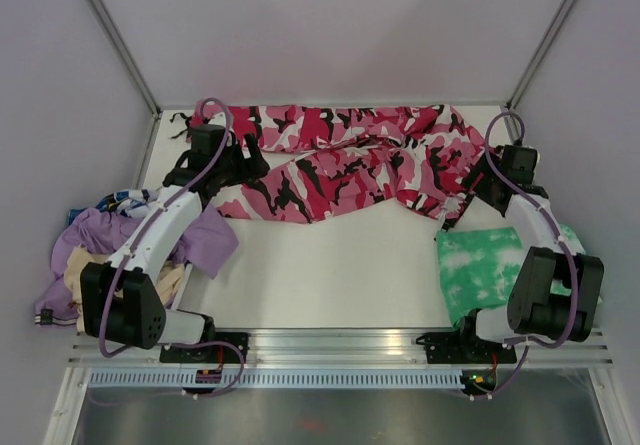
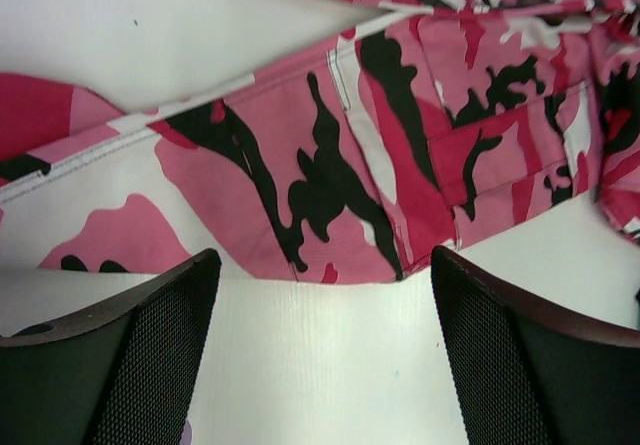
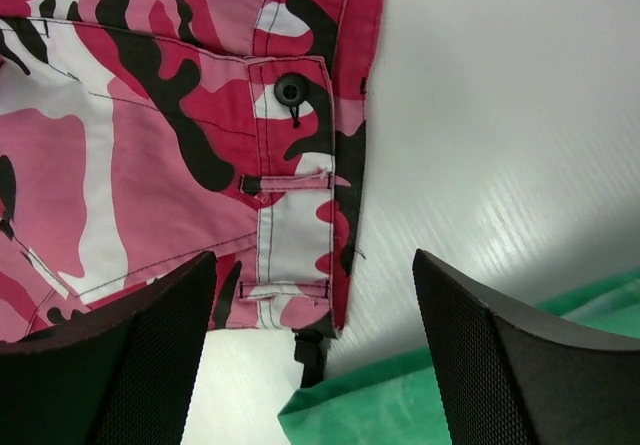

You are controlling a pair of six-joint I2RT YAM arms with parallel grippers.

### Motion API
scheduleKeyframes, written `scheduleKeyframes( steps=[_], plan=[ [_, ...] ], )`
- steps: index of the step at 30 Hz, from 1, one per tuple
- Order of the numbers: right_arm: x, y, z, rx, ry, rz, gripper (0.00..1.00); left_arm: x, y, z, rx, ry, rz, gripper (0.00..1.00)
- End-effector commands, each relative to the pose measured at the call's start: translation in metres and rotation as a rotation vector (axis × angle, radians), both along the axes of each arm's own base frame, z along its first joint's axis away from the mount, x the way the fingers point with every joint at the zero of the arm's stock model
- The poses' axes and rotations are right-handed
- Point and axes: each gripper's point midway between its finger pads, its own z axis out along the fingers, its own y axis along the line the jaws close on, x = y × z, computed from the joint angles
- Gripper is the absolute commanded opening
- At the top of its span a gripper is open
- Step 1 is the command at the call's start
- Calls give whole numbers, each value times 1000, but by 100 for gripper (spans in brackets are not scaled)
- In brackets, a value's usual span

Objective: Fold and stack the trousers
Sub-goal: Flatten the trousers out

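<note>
The camouflage trousers [image 1: 345, 160] lie spread across the far half of the table, waist to the right, legs to the left. My left gripper [image 1: 232, 165] is open at the leg ends; in the left wrist view its gripper [image 2: 325, 355] hovers over bare table just short of a leg's long side edge. My right gripper [image 1: 480, 187] is open at the waist end; in the right wrist view the gripper [image 3: 310, 355] stands over the waistband corner [image 3: 295, 255] with its black button [image 3: 291, 89] and a black strap end [image 3: 311, 350].
A green-and-white tie-dye garment [image 1: 490, 265] lies at the right, its edge near the waistband [image 3: 420, 395]. A pile of lilac and beige clothes [image 1: 120, 250] lies at the left edge. Enclosure walls rise behind and beside the table.
</note>
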Motion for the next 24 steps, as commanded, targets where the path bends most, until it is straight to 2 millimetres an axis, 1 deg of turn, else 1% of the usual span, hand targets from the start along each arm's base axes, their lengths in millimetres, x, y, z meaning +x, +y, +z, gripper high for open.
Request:
scheduleKeyframes(
  steps=[1,2,4,5,6,8,9,10,11,12,13,15,16,17,18,19,20,22,23,24],
  plan=[
    [27,4,-2,46,-78,2,84,-7,4,1,98,-25,-34,90],
    [27,5,-15,55,-43,11,82,-9,2,-3,96,-13,-48,90],
    [29,5,-21,60,-29,13,81,-12,-1,-7,104,6,-70,90],
    [29,5,-24,59,-26,12,81,-17,2,-13,123,35,-65,90],
    [29,3,-24,55,-27,3,81,-22,2,-14,138,52,-69,90],
    [31,3,-19,51,-48,0,81,-35,17,-26,209,117,-23,90],
    [32,3,-19,50,-52,3,82,-42,22,-35,233,143,-19,90],
    [33,1,-20,46,-59,-2,82,-47,26,-38,247,154,-15,90],
    [34,1,-21,46,-58,-5,83,-50,26,-42,244,162,-12,90],
    [36,1,-23,48,-58,-5,83,-55,26,-52,235,184,-9,90],
    [39,0,-31,52,-44,-8,83,-56,20,-54,202,187,-22,90],
    [40,0,-42,61,-18,-17,82,-54,6,-60,119,181,-15,89],
    [40,-2,-51,64,8,-26,81,-52,1,-62,92,171,-16,89],
    [40,-3,-55,63,18,-34,80,-50,-6,-67,71,174,-12,89],
    [38,-10,-59,34,30,-66,79,-45,-10,-69,61,159,-7,89],
    [37,-13,-64,25,33,-79,77,-42,-9,-73,73,160,7,89],
    [37,-14,-65,17,35,-81,75,-41,-13,-83,83,185,7,89],
    [37,-17,-71,6,50,-85,71,-35,-14,-91,101,193,10,89],
    [37,-17,-73,2,54,-80,66,-33,-15,-95,109,202,10,89],
    [41,-18,-74,-1,49,-76,63,-32,-14,-106,119,229,15,89]
  ],
)
